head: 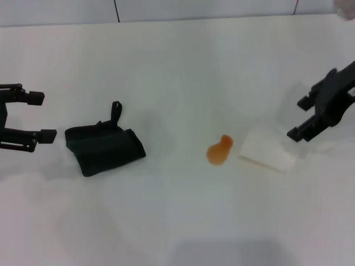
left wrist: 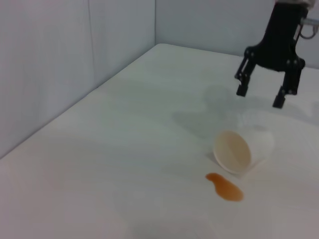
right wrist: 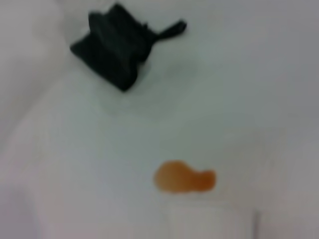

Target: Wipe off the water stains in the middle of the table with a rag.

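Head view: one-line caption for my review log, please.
Open left gripper beside the black rag; orange water stains by a tipped cup; open right gripper above it.

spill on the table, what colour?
Orange-brown, translucent; the water stains show best in the head view, beside the tipped white cup.

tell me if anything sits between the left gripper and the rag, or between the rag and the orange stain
Nothing visible does. The left gripper is open at the table's left side, right beside the rag with bare surface between. From the rag to the water stains the table is bare too. The tipped paper cup lies beyond the stain, under the right gripper.
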`<act>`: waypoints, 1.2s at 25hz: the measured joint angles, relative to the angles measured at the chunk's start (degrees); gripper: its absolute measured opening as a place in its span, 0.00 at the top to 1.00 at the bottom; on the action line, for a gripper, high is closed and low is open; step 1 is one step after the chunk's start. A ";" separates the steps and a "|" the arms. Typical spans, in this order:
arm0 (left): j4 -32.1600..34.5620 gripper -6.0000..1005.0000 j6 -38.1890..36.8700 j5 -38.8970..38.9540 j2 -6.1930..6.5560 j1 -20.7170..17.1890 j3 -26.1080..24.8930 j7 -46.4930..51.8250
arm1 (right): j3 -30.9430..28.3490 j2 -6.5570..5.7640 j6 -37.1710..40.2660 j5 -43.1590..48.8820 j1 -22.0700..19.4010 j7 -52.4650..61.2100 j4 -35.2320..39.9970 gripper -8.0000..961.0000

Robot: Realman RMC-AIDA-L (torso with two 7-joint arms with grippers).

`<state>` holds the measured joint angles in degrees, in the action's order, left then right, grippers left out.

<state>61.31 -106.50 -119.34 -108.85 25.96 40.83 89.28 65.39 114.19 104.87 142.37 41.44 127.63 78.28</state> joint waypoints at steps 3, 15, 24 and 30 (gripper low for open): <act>-0.02 0.13 -0.02 0.00 0.15 0.30 0.04 0.09 | 0.90 0.26 0.01 0.79 0.56 0.80 -0.96 0.17; -0.12 0.13 -0.03 -0.11 -0.68 0.93 0.44 -0.81 | 9.17 1.13 -3.26 3.84 5.87 8.61 -10.54 0.18; -0.02 0.13 -0.02 -0.11 -1.63 0.43 0.53 -2.14 | 16.57 1.33 -7.61 5.52 11.16 15.01 -17.97 0.19; 0.04 0.13 -0.02 -0.11 -1.90 0.27 0.47 -2.59 | 17.99 1.66 -10.32 6.32 13.92 18.12 -21.99 0.20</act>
<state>61.34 -106.52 -119.45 -110.75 26.23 41.30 86.68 83.38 115.85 94.54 148.69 55.36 145.75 56.30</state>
